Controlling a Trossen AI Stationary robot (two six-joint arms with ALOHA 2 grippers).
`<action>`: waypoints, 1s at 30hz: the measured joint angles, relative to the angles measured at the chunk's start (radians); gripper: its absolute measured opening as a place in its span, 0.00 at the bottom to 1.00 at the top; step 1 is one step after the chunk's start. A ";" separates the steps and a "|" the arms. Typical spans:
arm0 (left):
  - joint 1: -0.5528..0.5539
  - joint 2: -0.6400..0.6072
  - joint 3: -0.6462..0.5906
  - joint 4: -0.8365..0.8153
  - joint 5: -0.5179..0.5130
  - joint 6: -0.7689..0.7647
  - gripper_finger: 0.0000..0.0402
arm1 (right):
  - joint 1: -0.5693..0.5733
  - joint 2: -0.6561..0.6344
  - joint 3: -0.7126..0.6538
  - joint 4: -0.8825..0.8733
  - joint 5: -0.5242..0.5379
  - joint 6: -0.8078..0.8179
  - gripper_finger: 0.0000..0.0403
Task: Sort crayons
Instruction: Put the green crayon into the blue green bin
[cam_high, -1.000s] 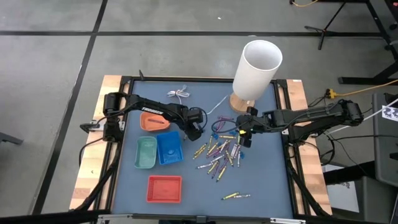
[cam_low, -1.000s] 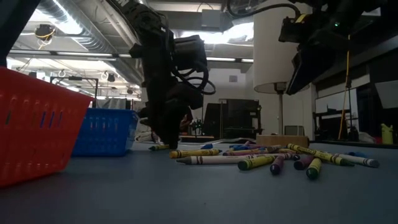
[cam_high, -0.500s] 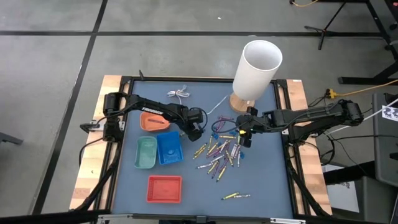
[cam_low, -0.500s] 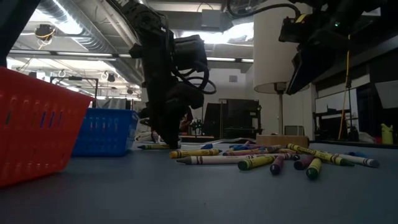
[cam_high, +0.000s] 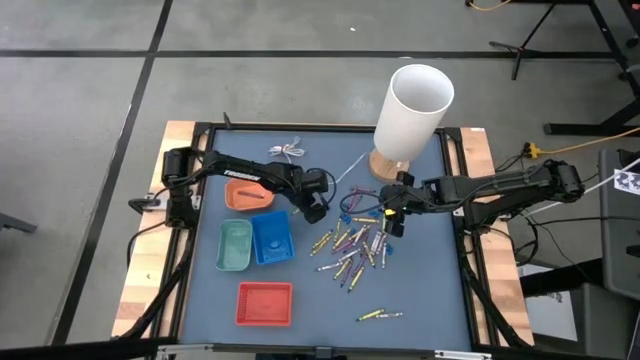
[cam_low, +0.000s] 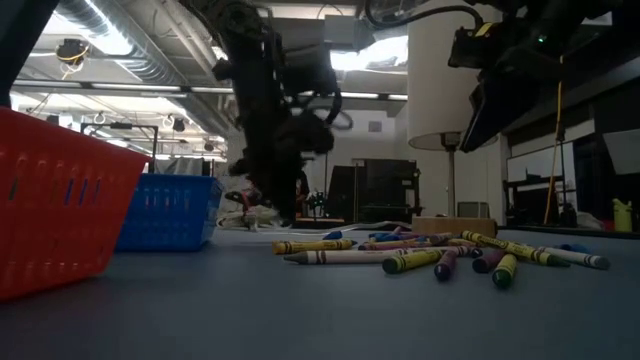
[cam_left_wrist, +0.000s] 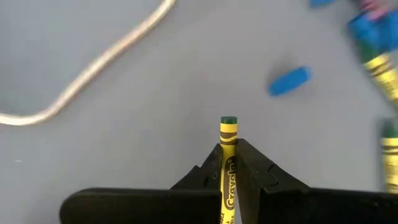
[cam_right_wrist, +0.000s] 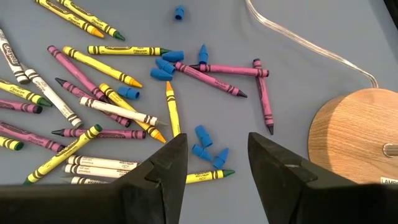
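My left gripper (cam_high: 315, 207) (cam_left_wrist: 228, 154) is shut on a yellow crayon with a green end (cam_left_wrist: 228, 127), above the table just right of the orange tray (cam_high: 248, 195). It also shows hanging over the table in the low view (cam_low: 283, 208). The other crayons (cam_high: 350, 245) (cam_right_wrist: 112, 93) lie loose in a pile at the table's middle. My right gripper (cam_high: 392, 222) (cam_right_wrist: 214, 165) hovers open over the pile's right side, touching nothing. Two crayons (cam_high: 380, 315) lie apart near the front edge. My left gripper pinches the yellow crayon's wrapped body (cam_left_wrist: 228, 148) between its two fingers. The crayon lies along the fingers, and its green end (cam_left_wrist: 228, 120) sticks out past the fingertips. The fingers slant steeply down from above. The crayon is lifted clear of the table.
A green tray (cam_high: 235, 245), a blue tray (cam_high: 271, 238) and a red tray (cam_high: 265, 303) stand left of the pile. A tall white cylinder on a wooden base (cam_high: 412, 105) stands far right. A thin white cable (cam_high: 290, 152) (cam_left_wrist: 106, 56) and small blue bits (cam_left_wrist: 289, 81) lie nearby.
My left gripper has shut on the yellow crayon, which lay on the table beside the blue tray, and has risen with it. The crayon is now lifted clear of the table.
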 joint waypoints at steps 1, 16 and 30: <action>0.000 -0.003 0.016 -0.019 0.003 0.005 0.01 | 0.000 0.000 0.000 0.000 0.000 0.000 0.42; -0.112 -0.025 0.347 -0.731 0.059 -0.037 0.01 | 0.000 0.000 0.000 0.005 0.000 0.000 0.42; -0.420 -0.056 0.228 -0.977 -0.013 -0.501 0.01 | 0.000 0.000 0.000 0.007 0.000 0.000 0.42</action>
